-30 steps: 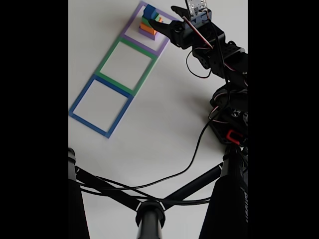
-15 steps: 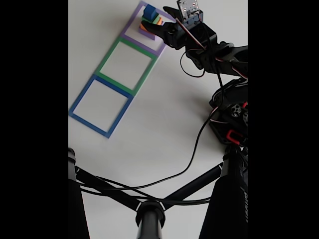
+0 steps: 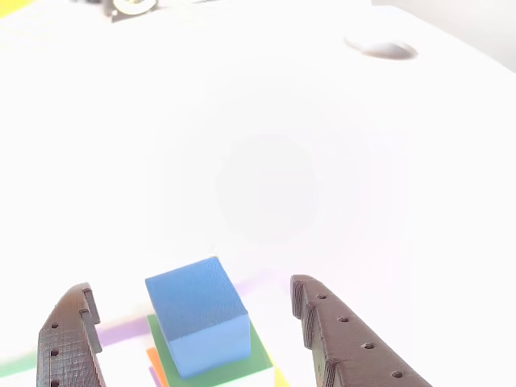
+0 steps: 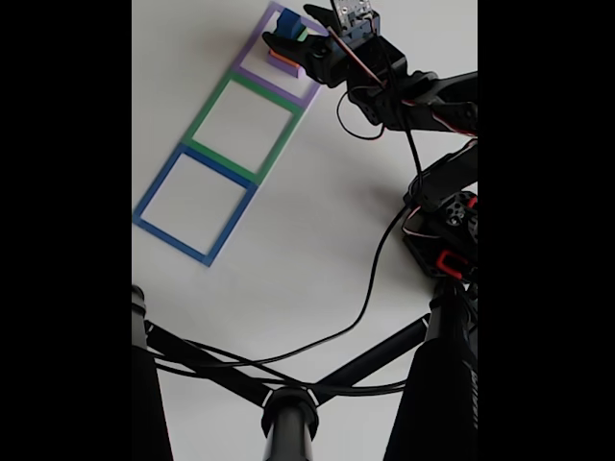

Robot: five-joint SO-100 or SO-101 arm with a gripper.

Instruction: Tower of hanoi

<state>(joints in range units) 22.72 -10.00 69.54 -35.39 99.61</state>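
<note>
Hobby robotics tabletop, white table (image 4: 307,250), tape squares (image 4: 197,204), tripod (image 4: 288,413)

Cube (image 3: 197,314) atop block stack (image 4: 285,60), between jaws, inside far taped square (image 4: 252,75).

We scan every surface and find no readable text, label, brand, number or sign anywhere, in either view, except white brand lettering on the black tripod leg at lower right; nothing else legible for us to report.

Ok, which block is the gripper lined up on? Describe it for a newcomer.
Find the purple tape square, the last in the row of three. A block stack stands inside; take the blue cube on top, smallest, between the open gripper fingers.
</note>
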